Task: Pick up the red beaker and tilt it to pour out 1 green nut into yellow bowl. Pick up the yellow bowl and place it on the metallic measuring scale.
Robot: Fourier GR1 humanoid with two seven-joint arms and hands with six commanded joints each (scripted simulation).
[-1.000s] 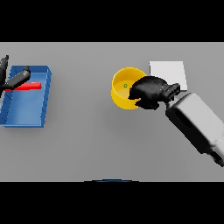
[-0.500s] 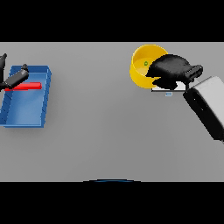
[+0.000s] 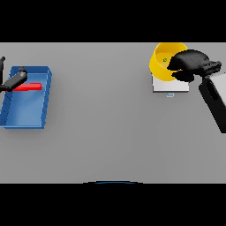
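The yellow bowl (image 3: pixel 160 66) hangs tilted above the metallic measuring scale (image 3: pixel 170 86) at the far right, with a green nut (image 3: pixel 165 59) inside it. My right hand (image 3: pixel 190 64) is shut on the bowl's right rim. The red beaker (image 3: pixel 28 87) lies on its side in the blue bin (image 3: pixel 26 112) at the left. My left hand (image 3: pixel 13 80) shows at the left edge, fingers reaching over the bin close to the beaker's left end; whether they grip it is hidden.
The blue bin's walls stand around the beaker at the far left. A small label (image 3: pixel 170 94) sits just in front of the scale. Grey table (image 3: pixel 106 123) stretches between bin and scale.
My right hand has carried the yellow bowl up and to the right, from the table beside the scale to above the scale. The left hand has stayed put.
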